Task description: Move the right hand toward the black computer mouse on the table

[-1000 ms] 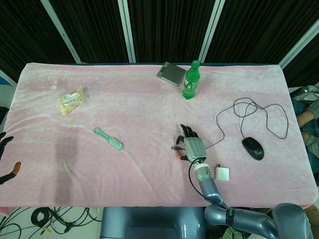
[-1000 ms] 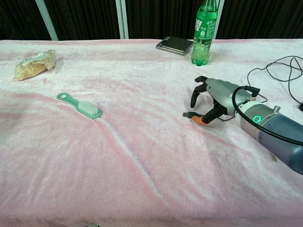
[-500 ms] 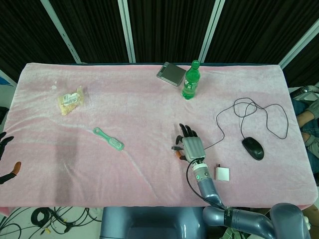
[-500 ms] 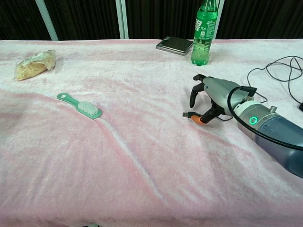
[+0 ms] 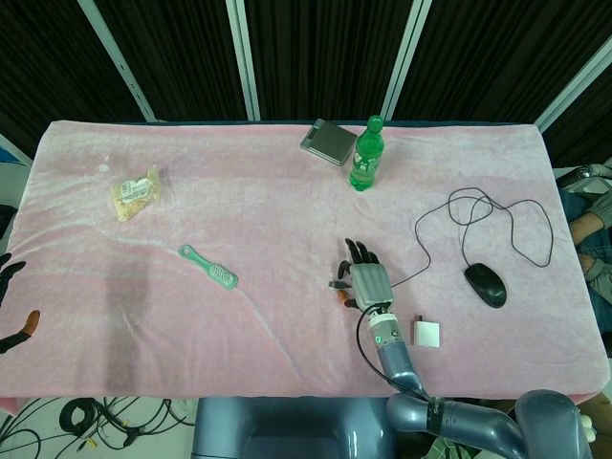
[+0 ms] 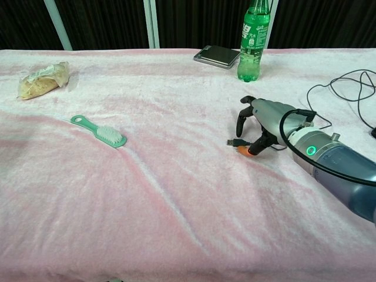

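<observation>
The black computer mouse (image 5: 486, 284) lies near the right side of the pink cloth, its black cable (image 5: 497, 225) looping behind it and running back left. My right hand (image 5: 363, 277) (image 6: 261, 120) sits at mid-table, well left of the mouse, fingers spread and curved down, holding nothing. The cable's USB plug (image 6: 233, 141) lies on the cloth just by the orange-tipped thumb. My left hand (image 5: 11, 296) shows at the far left edge, over the table's edge, fingers apart and empty.
A green bottle (image 5: 365, 155) and a grey case (image 5: 326, 142) stand at the back centre. A teal brush (image 5: 209, 267) and a snack bag (image 5: 135, 192) lie on the left half. A small white plug-in charger lies between my right hand and the mouse.
My right hand has shifted only slightly over the cloth, staying by the USB plug. The mouse and the left hand have not moved.
</observation>
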